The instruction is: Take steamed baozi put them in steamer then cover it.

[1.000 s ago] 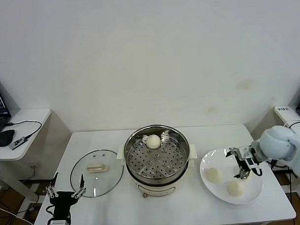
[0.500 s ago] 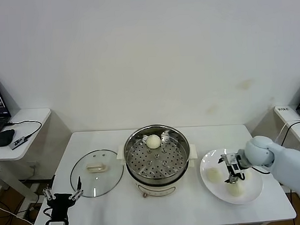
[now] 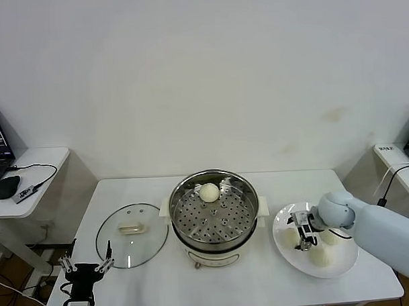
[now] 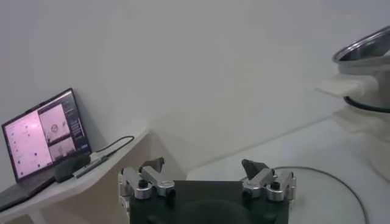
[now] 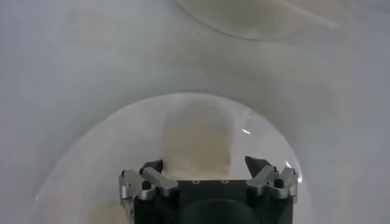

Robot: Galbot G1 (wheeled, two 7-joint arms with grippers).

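Swinging inward across the white plate (image 3: 343, 263), the right gripper (image 3: 302, 233) now hangs, fingers spread, over the steamed baozi (image 3: 289, 238) nearest the steamer (image 3: 214, 216), so a grasp looks imminent. One bun (image 3: 208, 192) already sits on the perforated tray. Beside the cover (image 3: 131, 235) on the table (image 3: 263, 288), the left gripper (image 3: 87, 269) waits open.

Open right tool (image 5: 204, 167) above a baozi (image 5: 198, 141) on plate (image 5: 91, 146).

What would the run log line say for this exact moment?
right claw: open, over baozi on plate | left claw: open, parked by cover | steamer: uncovered, one bun inside
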